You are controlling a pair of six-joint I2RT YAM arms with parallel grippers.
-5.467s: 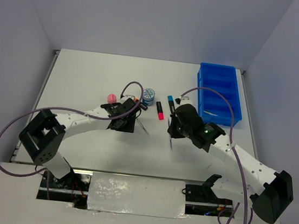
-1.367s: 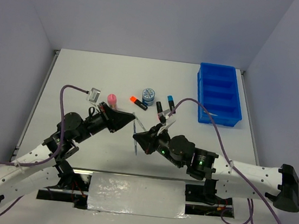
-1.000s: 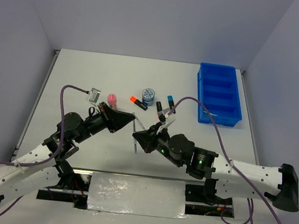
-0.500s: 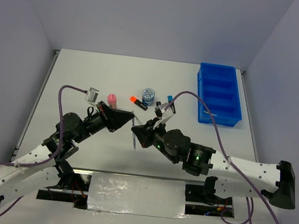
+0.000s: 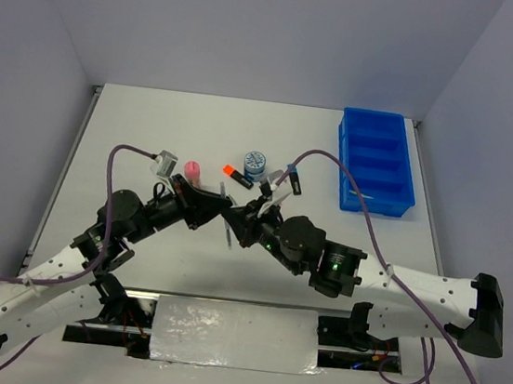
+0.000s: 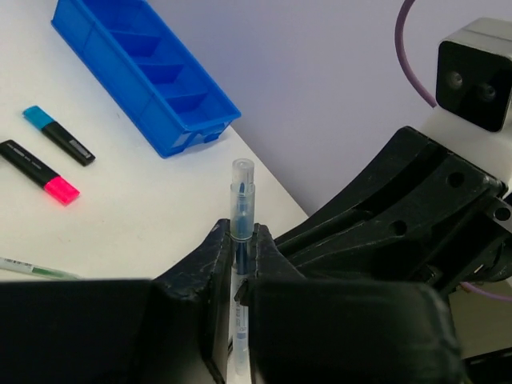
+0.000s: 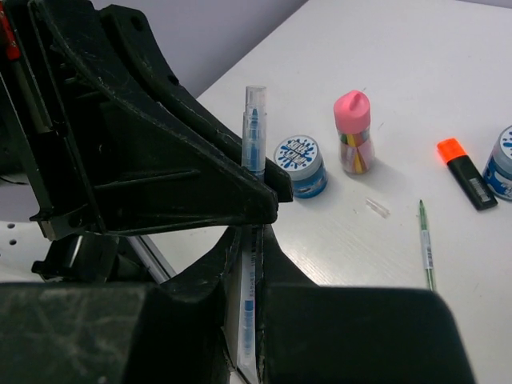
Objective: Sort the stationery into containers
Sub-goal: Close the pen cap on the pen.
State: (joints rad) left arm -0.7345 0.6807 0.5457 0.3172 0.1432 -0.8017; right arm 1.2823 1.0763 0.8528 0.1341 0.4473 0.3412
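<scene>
A thin clear pen with blue ink (image 5: 227, 227) is held off the table at the centre front. My left gripper (image 5: 220, 208) and right gripper (image 5: 237, 226) meet tip to tip on it. In the left wrist view the pen (image 6: 242, 204) stands gripped between my left gripper's (image 6: 242, 238) shut fingers. In the right wrist view the pen (image 7: 254, 138) is gripped in my right gripper (image 7: 251, 237) too. The blue tray (image 5: 377, 160) lies at the far right.
On the table are a pink bottle (image 7: 353, 142), two blue-white tubs (image 7: 299, 166), an orange highlighter (image 7: 466, 173), a green pen (image 7: 426, 248) and a clear cap (image 7: 376, 208). Pink (image 6: 38, 170) and blue (image 6: 58, 134) highlighters lie near the tray (image 6: 152, 72).
My right gripper has moved up and left with the pen until it meets my left gripper. The left arm has risen far up and turned to meet it.
</scene>
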